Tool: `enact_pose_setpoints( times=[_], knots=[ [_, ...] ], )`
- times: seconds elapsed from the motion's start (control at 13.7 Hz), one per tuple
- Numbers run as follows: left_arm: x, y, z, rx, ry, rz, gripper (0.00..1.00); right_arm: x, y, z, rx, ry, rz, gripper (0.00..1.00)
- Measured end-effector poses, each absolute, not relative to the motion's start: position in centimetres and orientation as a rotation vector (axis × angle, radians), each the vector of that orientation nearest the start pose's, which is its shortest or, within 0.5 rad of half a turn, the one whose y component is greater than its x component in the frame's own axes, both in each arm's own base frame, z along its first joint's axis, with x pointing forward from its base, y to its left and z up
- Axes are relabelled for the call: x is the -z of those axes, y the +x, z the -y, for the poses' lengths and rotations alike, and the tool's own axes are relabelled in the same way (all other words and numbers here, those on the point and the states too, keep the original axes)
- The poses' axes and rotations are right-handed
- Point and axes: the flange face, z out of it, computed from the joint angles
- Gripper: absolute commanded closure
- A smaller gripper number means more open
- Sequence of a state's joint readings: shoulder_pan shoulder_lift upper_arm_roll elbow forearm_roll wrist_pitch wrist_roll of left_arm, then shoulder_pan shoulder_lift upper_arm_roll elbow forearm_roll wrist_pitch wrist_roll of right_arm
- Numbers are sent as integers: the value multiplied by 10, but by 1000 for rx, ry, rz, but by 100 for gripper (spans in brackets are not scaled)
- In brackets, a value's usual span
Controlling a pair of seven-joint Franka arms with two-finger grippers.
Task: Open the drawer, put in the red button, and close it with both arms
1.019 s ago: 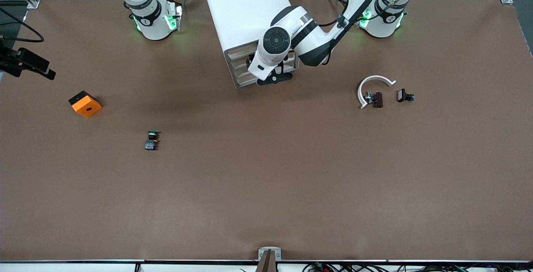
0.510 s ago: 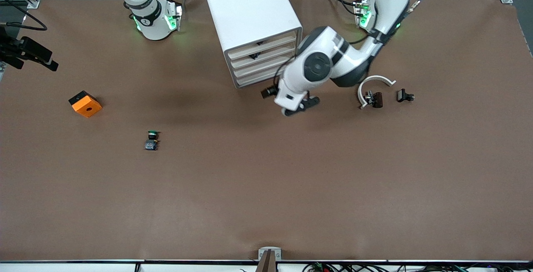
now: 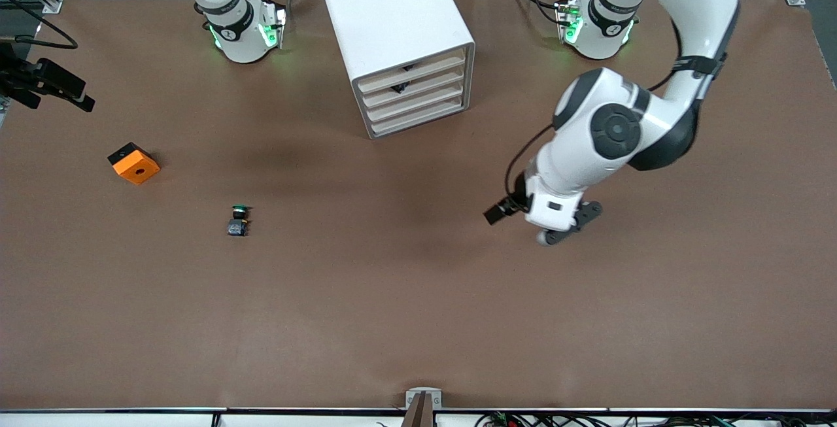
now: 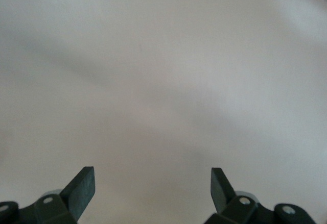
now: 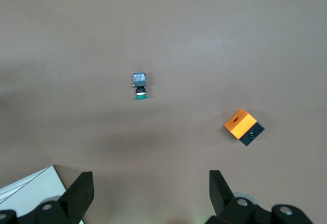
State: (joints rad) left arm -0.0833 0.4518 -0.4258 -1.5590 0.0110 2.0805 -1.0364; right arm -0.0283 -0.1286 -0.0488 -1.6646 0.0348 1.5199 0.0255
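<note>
Cream-fronted, the drawer (image 3: 413,86) sits shut and we see no red button on the table (image 3: 392,316) (presumably it is inside), so little remains; the left gripper (image 4: 152,183) hangs wide and empty over bare table, and the right gripper (image 5: 151,185) waits equally wide above its own end.

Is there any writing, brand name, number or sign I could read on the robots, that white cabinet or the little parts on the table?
None can be read.
Right arm's base: a small dark mark on its black band, too small to read.
Left arm's base: the same kind of mark, too small to read.
White cabinet, orange cube, green-capped button: no text visible.
</note>
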Motion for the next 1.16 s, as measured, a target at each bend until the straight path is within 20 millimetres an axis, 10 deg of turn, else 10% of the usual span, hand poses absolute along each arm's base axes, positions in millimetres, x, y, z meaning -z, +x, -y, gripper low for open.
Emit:
enact_pose_setpoints(
  times=[0.58, 1.16],
  knots=[
    [-487, 669, 151, 84, -3151, 547, 0, -650, 499, 37, -40, -3113, -124, 0],
    [-595, 620, 72, 78, -3118, 186, 0, -654, 495, 35, -45, -3113, -113, 0]
  ],
)
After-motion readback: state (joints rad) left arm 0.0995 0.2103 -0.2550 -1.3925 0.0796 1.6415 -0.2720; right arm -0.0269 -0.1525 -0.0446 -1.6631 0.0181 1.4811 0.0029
